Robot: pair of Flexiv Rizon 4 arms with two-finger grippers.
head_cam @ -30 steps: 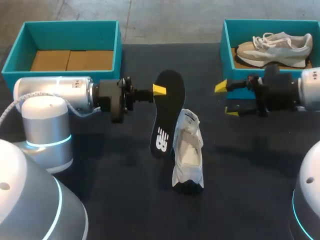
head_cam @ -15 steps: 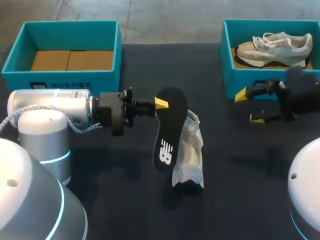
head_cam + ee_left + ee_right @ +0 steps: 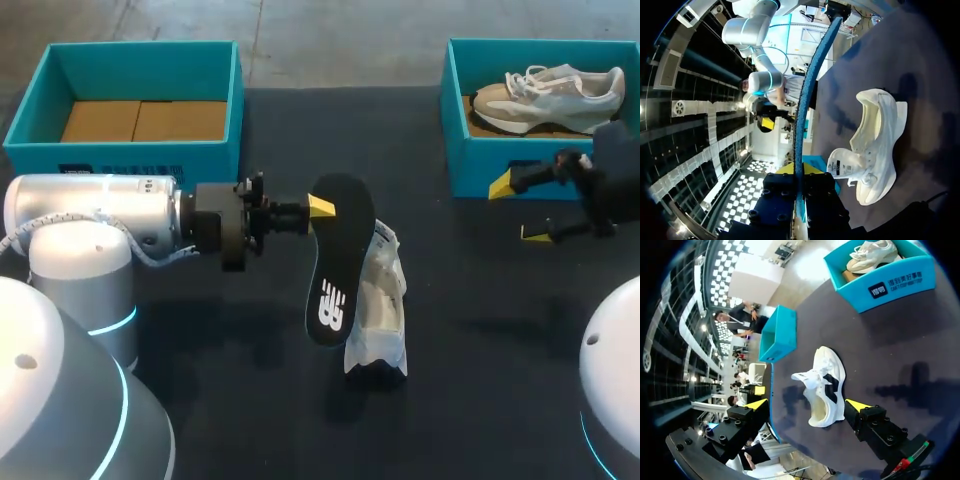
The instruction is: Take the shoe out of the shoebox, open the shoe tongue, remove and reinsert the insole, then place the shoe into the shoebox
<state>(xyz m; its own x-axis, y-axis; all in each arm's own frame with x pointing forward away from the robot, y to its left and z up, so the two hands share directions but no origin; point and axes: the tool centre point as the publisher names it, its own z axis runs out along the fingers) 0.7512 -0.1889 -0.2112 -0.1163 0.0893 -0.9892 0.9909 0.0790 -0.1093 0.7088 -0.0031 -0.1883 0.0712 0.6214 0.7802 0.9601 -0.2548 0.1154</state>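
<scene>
We record a dark table (image 3: 480,330). Three things sit directly on it. One open teal shoebox (image 3: 120,165) is at the far left. A second teal shoebox (image 3: 470,165) is at the far right, well apart from the first. A white shoe (image 3: 378,320) lies near the middle, apart from both boxes.

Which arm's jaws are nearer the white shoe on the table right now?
Left. The left arm's jaws hold the insole just beside the white shoe; the right arm's jaws stand open near the right shoebox.
</scene>
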